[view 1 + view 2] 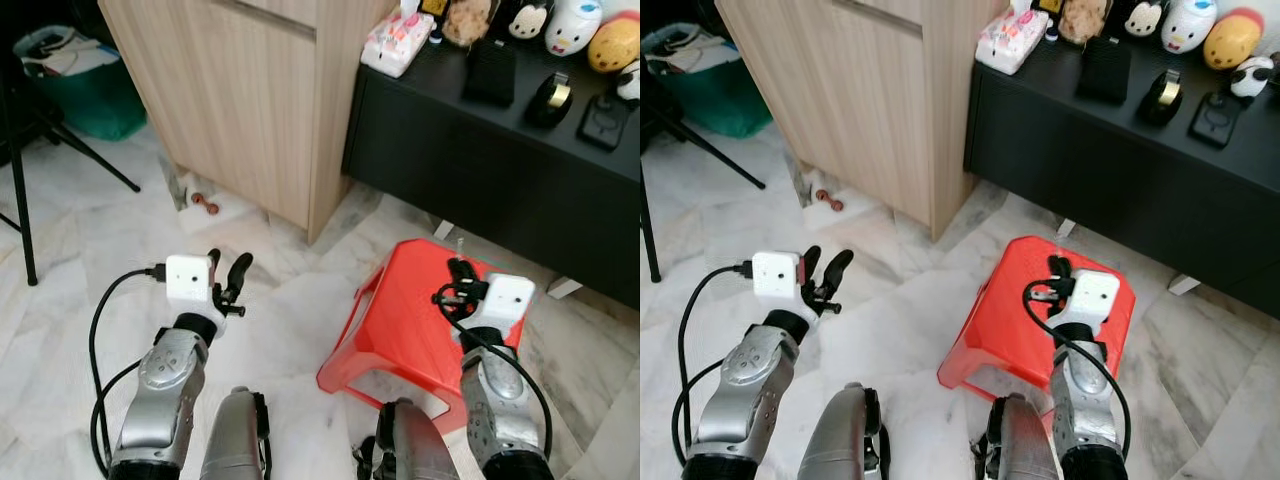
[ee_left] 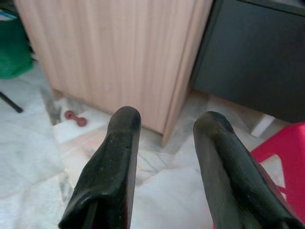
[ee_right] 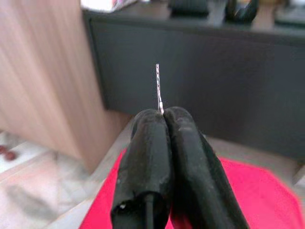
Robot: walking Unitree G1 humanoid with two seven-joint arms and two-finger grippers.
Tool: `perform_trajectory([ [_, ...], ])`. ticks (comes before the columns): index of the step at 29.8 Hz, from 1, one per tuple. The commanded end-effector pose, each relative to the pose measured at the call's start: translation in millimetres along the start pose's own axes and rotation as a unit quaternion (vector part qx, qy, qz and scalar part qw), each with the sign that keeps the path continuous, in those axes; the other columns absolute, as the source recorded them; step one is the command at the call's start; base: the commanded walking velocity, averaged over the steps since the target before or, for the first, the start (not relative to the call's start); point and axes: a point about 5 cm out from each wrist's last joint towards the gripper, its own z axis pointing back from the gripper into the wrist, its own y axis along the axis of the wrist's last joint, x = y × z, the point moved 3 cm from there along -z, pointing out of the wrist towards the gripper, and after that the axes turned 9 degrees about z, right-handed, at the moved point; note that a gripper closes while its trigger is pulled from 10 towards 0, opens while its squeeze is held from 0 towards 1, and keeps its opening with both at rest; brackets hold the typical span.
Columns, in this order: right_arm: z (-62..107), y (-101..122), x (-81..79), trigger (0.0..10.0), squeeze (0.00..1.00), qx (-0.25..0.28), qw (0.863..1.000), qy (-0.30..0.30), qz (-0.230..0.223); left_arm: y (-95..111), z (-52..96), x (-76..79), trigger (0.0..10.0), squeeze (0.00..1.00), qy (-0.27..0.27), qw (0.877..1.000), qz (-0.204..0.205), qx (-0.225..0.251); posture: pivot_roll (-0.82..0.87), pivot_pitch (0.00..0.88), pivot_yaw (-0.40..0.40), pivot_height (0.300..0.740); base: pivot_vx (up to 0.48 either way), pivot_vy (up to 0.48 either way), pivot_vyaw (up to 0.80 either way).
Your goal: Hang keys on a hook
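A thin key (image 3: 158,88) is pinched edge-on between the closed fingers of the right gripper (image 3: 164,114), above the red stool (image 1: 395,320). The left gripper (image 2: 164,138) is held wide, empty. With so slight a pinch, the key could be twisted out and dropped.

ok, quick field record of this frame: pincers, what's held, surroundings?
left pincer: open, holding nothing, raised above pale marble floor
right pincer: shut on a thin silver metal piece that sticks up past the tips; likely the key, too small to confirm
below right pincer: red plastic stool
ahead: light wooden cabinet, black low sideboard bearing small toys
hook: none identified
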Motion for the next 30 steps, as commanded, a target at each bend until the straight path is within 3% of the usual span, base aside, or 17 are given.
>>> perform_trajectory([
  [1,3.9,-6,6.9,10.0,0.0,-0.015,1.0,-0.015,0.004,-12,7.4,-7.3,10.0,0.0,0.017,1.0,-0.001,-0.012,0.15,0.129,-0.073,0.635,0.0,0.0,0.0],
  [6,1.2,-6,6.2,10.0,0.0,-0.022,1.0,-0.018,0.003,-18,10.4,-8.9,10.0,0.0,0.026,1.0,0.005,-0.008,0.15,0.109,-0.074,0.635,0.0,0.0,0.0],
  [20,-6.8,-6,-1.9,10.0,0.0,-0.035,0.999,-0.012,-0.006,-11,-0.1,-8.0,10.0,0.0,0.019,1.0,0.005,0.014,0.15,0.06,-0.059,0.635,0.0,0.0,0.0],
  [30,-8.2,-10,-6.0,10.0,0.0,-0.045,0.999,-0.01,-0.004,-9,-4.8,-4.9,10.0,0.0,0.008,1.0,0.007,0.019,0.15,0.036,-0.053,0.635,-0.274,0.0,0.0],
])
